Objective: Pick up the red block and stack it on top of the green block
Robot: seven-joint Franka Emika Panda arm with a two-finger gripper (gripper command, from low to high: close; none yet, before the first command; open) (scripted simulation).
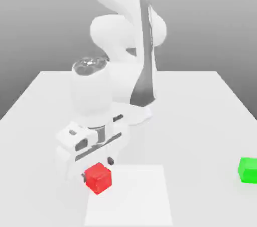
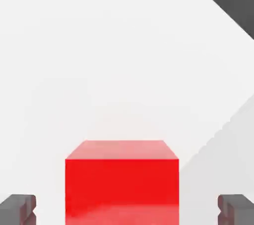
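Seemingly, the open gripper straddles the red block.

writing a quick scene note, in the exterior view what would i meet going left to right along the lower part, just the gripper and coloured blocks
The gripper and the red block overlap, so their order is unclear; taking the blocks alone: red block, green block

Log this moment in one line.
gripper: open, astride red block | red block: between fingers, ungripped | green block: apart, exterior view's right | stack: not made
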